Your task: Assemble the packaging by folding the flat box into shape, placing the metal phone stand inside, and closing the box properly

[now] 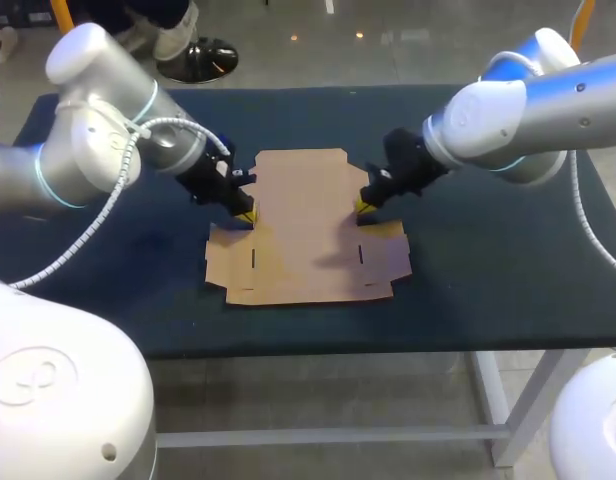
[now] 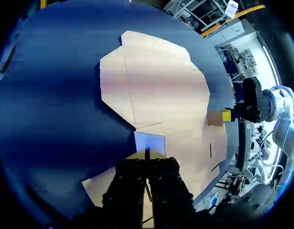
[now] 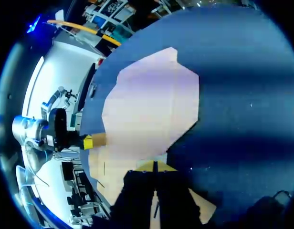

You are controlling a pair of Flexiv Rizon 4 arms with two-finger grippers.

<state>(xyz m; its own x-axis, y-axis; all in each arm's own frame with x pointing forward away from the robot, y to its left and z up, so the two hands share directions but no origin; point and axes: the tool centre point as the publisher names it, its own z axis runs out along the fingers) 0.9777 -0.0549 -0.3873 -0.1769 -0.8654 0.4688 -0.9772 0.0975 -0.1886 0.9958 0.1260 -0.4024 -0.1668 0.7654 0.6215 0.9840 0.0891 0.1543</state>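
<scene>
Two hands at flat box edges

This is a robotics lab workstation. A desk covered in dark blue cloth stands on a plain pale metal frame. A silver-white jointed left robot arm, hung with a cable, reaches over the desk's left side and a matching right robot arm over its right. A flat brown cardboard box blank lies at the desk's middle.

head: above-behind, looking down, far | 2 wrists: close, facing each other | shared: flat box
</scene>
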